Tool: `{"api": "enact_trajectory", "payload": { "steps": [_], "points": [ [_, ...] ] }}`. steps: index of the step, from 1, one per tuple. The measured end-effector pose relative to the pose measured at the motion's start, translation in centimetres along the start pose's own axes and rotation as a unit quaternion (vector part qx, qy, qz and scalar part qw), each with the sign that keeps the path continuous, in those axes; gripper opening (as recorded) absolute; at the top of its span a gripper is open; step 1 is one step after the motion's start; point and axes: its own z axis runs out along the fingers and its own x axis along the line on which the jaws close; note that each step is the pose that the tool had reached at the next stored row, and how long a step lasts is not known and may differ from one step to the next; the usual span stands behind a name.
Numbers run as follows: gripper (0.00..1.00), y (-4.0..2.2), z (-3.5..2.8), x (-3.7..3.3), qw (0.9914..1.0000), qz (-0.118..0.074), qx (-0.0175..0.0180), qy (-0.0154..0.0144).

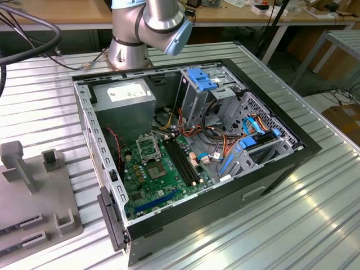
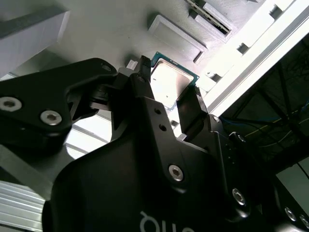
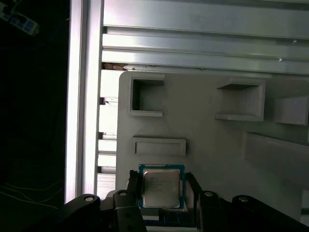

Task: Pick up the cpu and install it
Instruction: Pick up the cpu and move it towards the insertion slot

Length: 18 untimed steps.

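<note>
Exterior view first: you have the ribbed metal table [image 1: 292,225] carrying an open black computer case [image 1: 197,220], lying on its side with the inside facing up. At the far edge of the table, behind the case, stands the base of the silver arm [image 1: 149,25] with its blue joint cap. Towards the exterior view's left, a grey holder tray [image 1: 34,191] with raised blocks and slots sits on the table just beside the case.

Inside the case you can see the grey power supply [image 1: 125,104], and below it the green motherboard [image 1: 163,180]. The socket [image 1: 147,149] with its silver frame sits on that board near the power supply, its middle showing dark.

In both wrist views the black gripper [image 3: 161,181] [image 2: 169,84] hangs over the grey tray, near the table's edge with dark floor beyond. Its fingers [image 3: 131,180] [image 2: 190,104] stand against two opposite sides of the cpu [image 3: 160,189] [image 2: 166,81], so the jaws look clenched on it. The cpu lies flat between them, pale metal face towards the cameras, green rim showing around it, just beside a low rectangular block [image 3: 159,146] of the tray and well away from the socket.
</note>
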Motion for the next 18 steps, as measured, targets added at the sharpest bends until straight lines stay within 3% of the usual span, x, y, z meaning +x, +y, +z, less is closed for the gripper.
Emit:
{"api": "enact_trajectory", "payload": {
  "steps": [18],
  "points": [
    [0.47,-0.01,-0.92,0.0,1.0,0.0,0.0,0.0]
  ]
}}
